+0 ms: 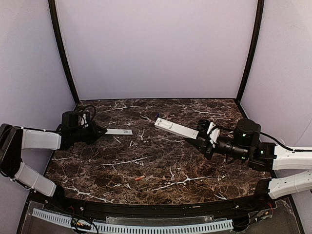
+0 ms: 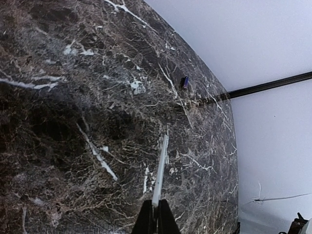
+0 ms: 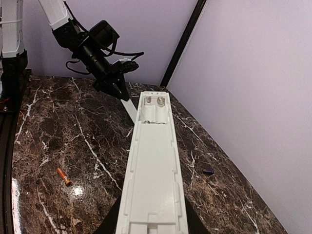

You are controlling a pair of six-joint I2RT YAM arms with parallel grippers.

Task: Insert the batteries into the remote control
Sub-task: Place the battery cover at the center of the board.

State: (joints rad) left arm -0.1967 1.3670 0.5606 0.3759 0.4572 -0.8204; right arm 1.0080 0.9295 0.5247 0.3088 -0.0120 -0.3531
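The left arm (image 1: pixel 41 139) comes in from 9 o'clock, its forearm low and almost level, aimed toward 3 o'clock. Its left pincer (image 1: pixel 99 130) is fully closed on one end of a thin white cover strip (image 1: pixel 119 131), which sticks out toward 3 o'clock just above or on the counter (image 1: pixel 161 161); I cannot tell which. The left wrist view shows the strip edge-on between the two dark fingertips (image 2: pixel 146 222).

The right arm (image 1: pixel 287 158) reaches in from 3 o'clock, forearm level, wrist turned toward 10 o'clock. The right pincer (image 1: pixel 201 137) is partly closed around the near end of the remote control (image 1: pixel 175 128), with a finger on each long side. The remote points to 10 o'clock and looks lifted off the counter. Its back faces the right wrist camera, with the battery bay (image 3: pixel 155 111) uncovered at the far end and two metal contacts showing.

The orange battery (image 1: pixel 140 178) lies on the counter at 6 o'clock from the middle, well apart from both pincers. The blue battery (image 1: pixel 157 115) lies near the remote's far tip, at 12 o'clock from it
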